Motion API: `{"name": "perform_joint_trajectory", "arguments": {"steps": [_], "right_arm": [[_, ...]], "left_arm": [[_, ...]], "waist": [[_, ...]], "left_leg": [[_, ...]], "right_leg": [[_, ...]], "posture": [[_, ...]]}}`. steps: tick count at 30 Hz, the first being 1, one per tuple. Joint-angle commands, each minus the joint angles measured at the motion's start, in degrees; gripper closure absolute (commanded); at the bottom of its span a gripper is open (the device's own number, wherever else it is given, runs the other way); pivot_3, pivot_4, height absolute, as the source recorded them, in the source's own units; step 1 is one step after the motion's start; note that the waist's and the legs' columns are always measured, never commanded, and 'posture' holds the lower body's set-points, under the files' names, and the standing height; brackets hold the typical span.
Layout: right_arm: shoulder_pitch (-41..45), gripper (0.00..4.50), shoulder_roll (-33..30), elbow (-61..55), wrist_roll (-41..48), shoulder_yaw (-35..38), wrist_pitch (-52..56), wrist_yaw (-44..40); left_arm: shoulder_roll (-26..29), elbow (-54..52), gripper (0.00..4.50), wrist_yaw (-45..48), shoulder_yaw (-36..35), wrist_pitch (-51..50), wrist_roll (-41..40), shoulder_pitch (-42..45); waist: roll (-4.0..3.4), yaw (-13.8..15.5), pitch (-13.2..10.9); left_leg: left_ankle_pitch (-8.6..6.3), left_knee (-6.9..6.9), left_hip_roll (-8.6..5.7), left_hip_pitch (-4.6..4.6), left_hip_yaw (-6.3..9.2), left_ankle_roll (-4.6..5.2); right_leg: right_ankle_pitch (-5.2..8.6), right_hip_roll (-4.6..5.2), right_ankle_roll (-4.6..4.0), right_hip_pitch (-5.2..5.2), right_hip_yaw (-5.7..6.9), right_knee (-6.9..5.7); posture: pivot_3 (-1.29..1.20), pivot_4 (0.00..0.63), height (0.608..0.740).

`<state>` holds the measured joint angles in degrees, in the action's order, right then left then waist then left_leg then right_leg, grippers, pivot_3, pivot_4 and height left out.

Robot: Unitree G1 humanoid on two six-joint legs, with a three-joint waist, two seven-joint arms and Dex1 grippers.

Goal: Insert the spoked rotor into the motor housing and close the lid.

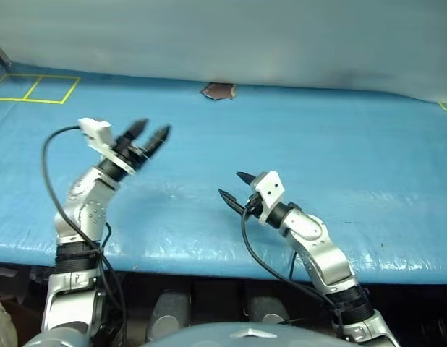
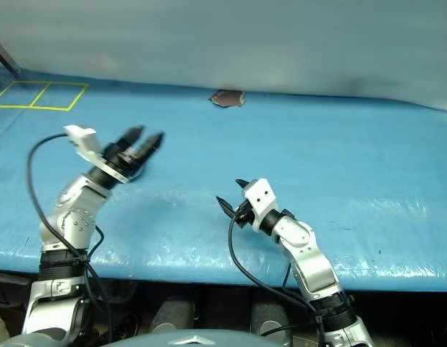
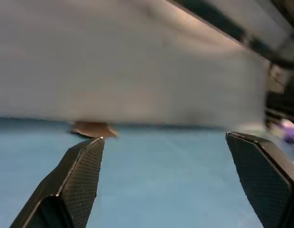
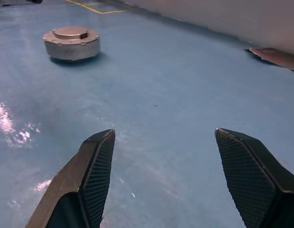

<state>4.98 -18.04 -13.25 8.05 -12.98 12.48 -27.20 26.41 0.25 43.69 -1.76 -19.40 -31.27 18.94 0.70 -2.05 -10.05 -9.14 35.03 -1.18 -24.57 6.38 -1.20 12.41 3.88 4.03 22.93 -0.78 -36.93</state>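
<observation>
Motor housing (image 4: 71, 43) sits on the blue table cover (image 1: 317, 159), upper left of the right wrist view, lid (image 4: 70, 33) closed on top, nothing beside it. Left gripper (image 1: 149, 136) at left of the head view, fingers spread, empty. Right gripper (image 1: 236, 186) lower centre, fingers apart, empty. Brown torn patch (image 1: 218, 91) at the cover's far edge; yellow tape lines (image 1: 35, 88) upper left.

A lab-like test bench: blue sheet-covered table (image 1: 339, 144), yellow taped squares (image 1: 37, 89); plain grey backdrop (image 1: 231, 36).
</observation>
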Motion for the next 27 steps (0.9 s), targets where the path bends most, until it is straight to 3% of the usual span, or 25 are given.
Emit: {"name": "perform_joint_trajectory", "arguments": {"steps": [1, 7, 15, 19, 27], "right_arm": [[-1.19, 0.97, -2.32, -4.45, 0.05, 2.24, 1.65, -0.73], [-2.51, 0.97, -5.14, -5.99, 2.78, 3.24, 5.19, -4.72], [-2.17, 0.97, -4.85, -5.58, 4.21, 4.33, 6.23, -5.69], [-1.88, 0.09, -4.86, -5.32, 3.48, 4.19, 6.11, -5.12], [-1.57, 0.09, -4.69, -4.46, 0.4, 3.56, 5.03, -3.53]], "left_arm": [[5.46, -3.78, 0.06, 6.12, 10.97, 2.25, 11.15, -1.74], [9.2, -3.52, 0.06, 12.54, 16.35, 5.66, 16.6, -2.83], [8.78, -0.91, 0.06, 14.04, 14.79, 9.41, 17.57, -3.85], [8.45, -0.79, 0.03, 13.71, 14.25, 9.76, 17.85, -4.14], [7.94, 0.03, 0.03, 12.34, 13.12, 11.0, 18.14, -4.55]], "waist": [[-0.12, -0.12, 0.05], [-0.14, 0.01, 0.04], [-0.16, 0.37, 0.03], [-0.16, 0.54, 0.03], [-0.16, 0.59, 0.03]], "left_leg": [[0.0, -0.06, 0.07, 0.03, -0.04, 0.0], [-0.01, -0.08, 0.29, -0.13, -0.1, -0.02], [-0.02, -0.09, 0.33, -0.15, -0.18, -0.03], [-0.02, -0.09, 0.33, -0.15, -0.18, -0.03], [-0.02, -0.09, 0.34, -0.14, -0.19, -0.03]], "right_leg": [[0.0, -0.03, -0.06, 0.01, -0.01, 0.0], [0.01, -0.16, -0.18, 0.24, 0.0, 0.01], [0.01, -0.14, -0.2, 0.28, -0.01, 0.04], [0.01, -0.15, -0.2, 0.29, -0.01, 0.03], [0.01, -0.16, -0.2, 0.3, -0.01, 0.02]], "posture": [[0.0, 0.15, 0.74], [0.0, 0.15, 0.74], [0.0, 0.15, 0.74], [0.0, 0.15, 0.74], [0.0, 0.15, 0.74]]}}
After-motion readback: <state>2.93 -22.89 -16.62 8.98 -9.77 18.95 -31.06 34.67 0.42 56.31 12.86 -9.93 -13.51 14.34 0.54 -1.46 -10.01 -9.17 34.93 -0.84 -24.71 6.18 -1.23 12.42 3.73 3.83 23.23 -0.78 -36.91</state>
